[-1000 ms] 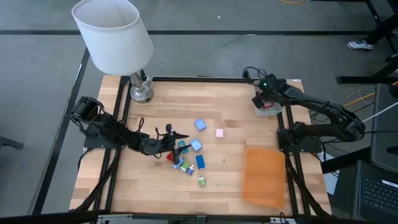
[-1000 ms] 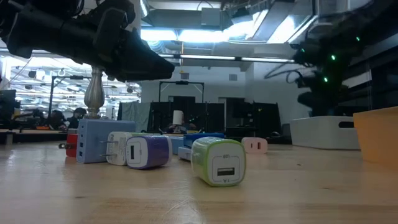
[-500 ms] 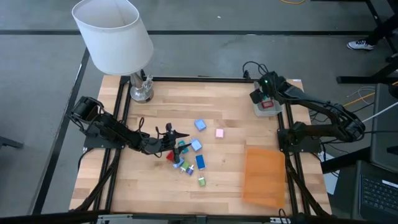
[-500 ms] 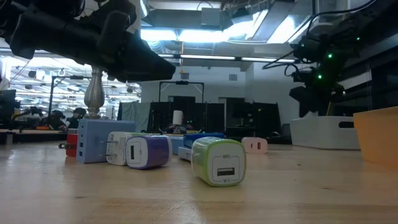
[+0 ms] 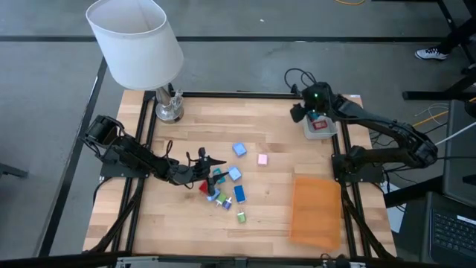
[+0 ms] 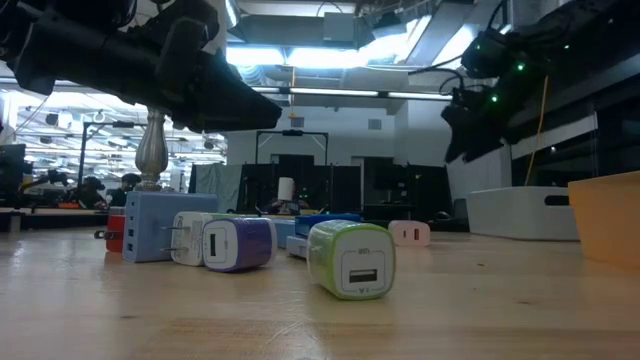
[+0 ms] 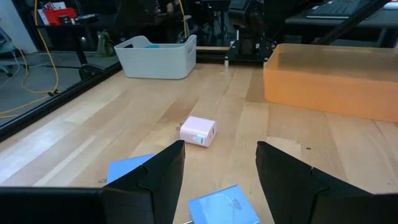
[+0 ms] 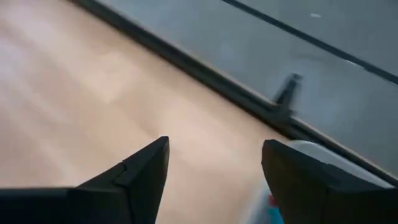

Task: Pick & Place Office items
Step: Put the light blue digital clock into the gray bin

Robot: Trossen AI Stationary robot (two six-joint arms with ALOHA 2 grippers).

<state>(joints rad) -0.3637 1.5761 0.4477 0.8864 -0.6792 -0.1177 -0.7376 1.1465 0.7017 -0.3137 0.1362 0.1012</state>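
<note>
The office items lie scattered mid-table: a blue square (image 5: pixel 239 150), a pink piece (image 5: pixel 262 159), a blue rectangle (image 5: pixel 239 193), a green piece (image 5: pixel 241 217) and others. My left gripper (image 5: pixel 217 168) hovers open just above the cluster's left side, with the pink piece (image 7: pixel 198 131) ahead of its fingers. My right gripper (image 5: pixel 299 113) stands open in the air at the far right. It is just left of the grey tray (image 5: pixel 321 132), in which a red piece (image 5: pixel 320 124) lies.
A lamp with a white shade (image 5: pixel 137 45) stands at the far left corner. An orange bin stands at the near right. Black frame rails (image 5: pixel 141 149) run along the table's sides. Bare wood lies between the cluster and the tray.
My right gripper has risen from over the tray and swung toward the table's left, tipping up nearer to level. The red piece stays in the tray.
</note>
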